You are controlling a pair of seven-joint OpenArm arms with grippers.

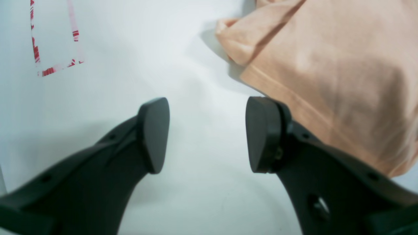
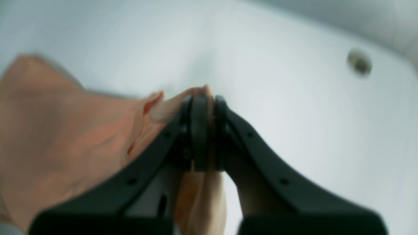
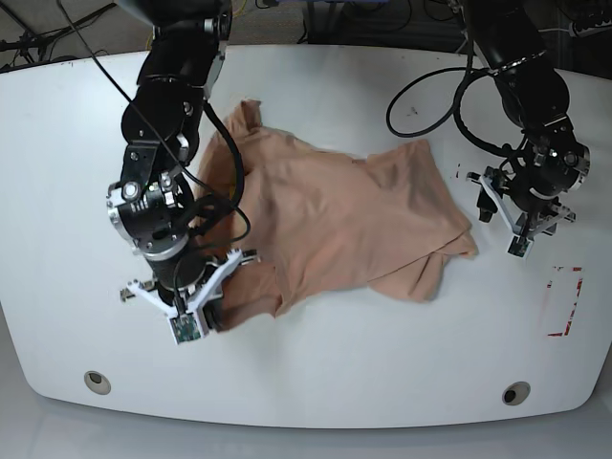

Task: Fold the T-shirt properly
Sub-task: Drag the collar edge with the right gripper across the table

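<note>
Peach T-shirt (image 3: 335, 225) crumpled mid-tabletop (image 3: 382, 363). Right gripper (image 2: 201, 130) bent low over shirt's near corner, clamped on a pinch of fabric. Left gripper (image 1: 207, 133) angled down over bare tabletop beside shirt's edge, spread wide, holding nothing

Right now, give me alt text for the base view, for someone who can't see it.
A crumpled peach T-shirt lies on a white table. The right gripper is shut on its lower edge; the left gripper hangs open just beyond the shirt's other side, near red tape marks.
</note>
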